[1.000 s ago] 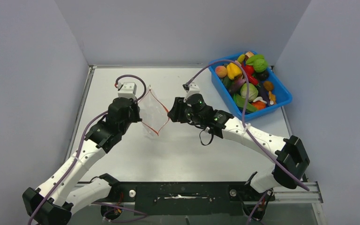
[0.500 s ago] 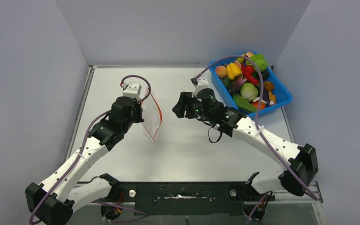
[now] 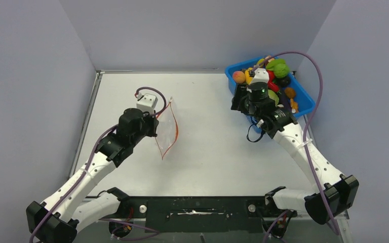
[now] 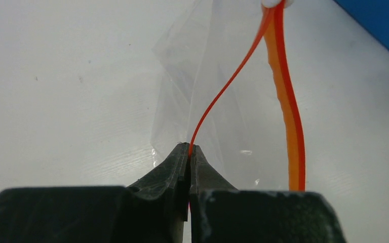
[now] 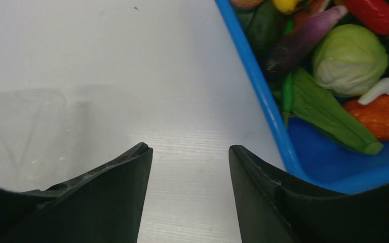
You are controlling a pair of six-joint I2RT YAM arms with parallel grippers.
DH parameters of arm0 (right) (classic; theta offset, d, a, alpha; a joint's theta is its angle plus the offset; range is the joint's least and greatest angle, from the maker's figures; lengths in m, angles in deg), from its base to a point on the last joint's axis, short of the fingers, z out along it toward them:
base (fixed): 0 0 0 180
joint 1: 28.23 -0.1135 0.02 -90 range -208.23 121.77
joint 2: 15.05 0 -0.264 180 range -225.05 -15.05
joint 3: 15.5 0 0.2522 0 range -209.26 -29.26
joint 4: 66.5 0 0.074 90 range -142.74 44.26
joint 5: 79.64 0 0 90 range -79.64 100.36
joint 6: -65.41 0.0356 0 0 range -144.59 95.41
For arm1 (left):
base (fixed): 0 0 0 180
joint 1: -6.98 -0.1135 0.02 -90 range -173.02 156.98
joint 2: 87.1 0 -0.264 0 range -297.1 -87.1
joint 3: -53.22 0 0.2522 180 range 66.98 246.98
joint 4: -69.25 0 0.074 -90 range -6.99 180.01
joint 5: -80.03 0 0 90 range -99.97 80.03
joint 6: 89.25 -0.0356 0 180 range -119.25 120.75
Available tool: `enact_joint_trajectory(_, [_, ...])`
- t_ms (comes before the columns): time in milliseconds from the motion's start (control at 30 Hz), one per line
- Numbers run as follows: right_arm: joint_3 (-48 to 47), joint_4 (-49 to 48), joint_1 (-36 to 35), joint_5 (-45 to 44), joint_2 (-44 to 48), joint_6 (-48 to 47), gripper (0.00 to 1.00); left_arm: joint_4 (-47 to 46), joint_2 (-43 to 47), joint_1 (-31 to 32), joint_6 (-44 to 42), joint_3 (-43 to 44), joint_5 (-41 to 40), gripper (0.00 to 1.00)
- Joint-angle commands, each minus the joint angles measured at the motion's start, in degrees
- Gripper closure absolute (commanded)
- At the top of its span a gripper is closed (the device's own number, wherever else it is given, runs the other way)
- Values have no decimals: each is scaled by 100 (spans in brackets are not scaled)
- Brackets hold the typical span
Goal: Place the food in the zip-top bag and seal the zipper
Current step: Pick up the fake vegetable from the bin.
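The clear zip-top bag [image 3: 165, 132] hangs by the left arm, above the table's left-middle. My left gripper [image 4: 189, 148] is shut on one lip of the orange-red zipper [image 4: 218, 96]; the other lip [image 4: 289, 126] curves free to the right, so the mouth gapes a little. The bag [image 4: 182, 91] shows nothing inside. My right gripper [image 5: 190, 152] is open and empty over bare table, just left of the blue tub's rim [image 5: 263, 96]. The food lies in that tub: a green cabbage [image 5: 349, 58], a purple eggplant [image 5: 304, 38], a red chili [image 5: 372, 12], a peach [image 3: 239, 77].
The blue tub [image 3: 306, 107] sits at the back right corner, piled with several toy vegetables. Grey walls close in the table on three sides. The right arm's purple cable [image 3: 316, 76] loops over the tub.
My right gripper has let go of the bag's lip, opened, and swung right to the tub's edge. The bag's mouth has narrowed and now hangs from the left gripper alone.
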Motion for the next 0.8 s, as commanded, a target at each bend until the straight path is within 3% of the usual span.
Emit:
enact_joint_trajectory(0, [-462, 632, 415, -1077, -328, -604, 42, -294, 156, 20, -129, -167, 404, 100])
enact_joint_trajectory(167, [-606, 698, 1046, -1396, -789, -803, 37, -377, 179, 25, -100, -319, 596, 100])
enact_joint_trajectory(467, [-781, 113, 2016, -1290, -1595, -1098, 20, -442, 361, 31, -106, -476, 700, 100])
enact_joint_trajectory(667, [-950, -272, 2355, -971, -2192, -1390, 7, -448, 449, 22, -108, -513, 692, 100])
enact_joint_trajectory(767, [-1140, -386, 2457, -1006, -2517, -1545, 6, -434, 490, 19, -123, -523, 686, 100])
